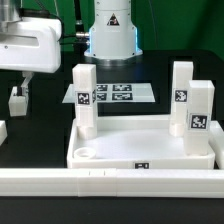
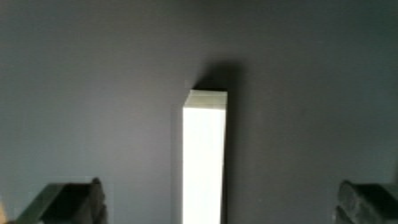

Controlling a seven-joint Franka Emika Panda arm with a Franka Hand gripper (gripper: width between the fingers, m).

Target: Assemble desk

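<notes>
The desk top [image 1: 140,143] is a white rimmed tray lying in the middle of the table. Three tagged post legs stand in its corners: one on the exterior view's left [image 1: 85,95] and two on the right [image 1: 182,88] [image 1: 200,115]. A socket [image 1: 86,154] at the near left corner is bare. A fourth white leg [image 1: 17,102] rests on the dark table at the far left. My gripper [image 1: 18,84] hangs open just above it. In the wrist view the leg [image 2: 205,150] lies midway between the spread fingers [image 2: 71,203] of my gripper [image 2: 217,205], touching neither.
The marker board [image 1: 110,93] lies flat behind the desk top. A long low white rail [image 1: 110,181] runs along the front. The robot's base [image 1: 110,30] stands at the back. A small white piece [image 1: 2,131] shows at the left edge.
</notes>
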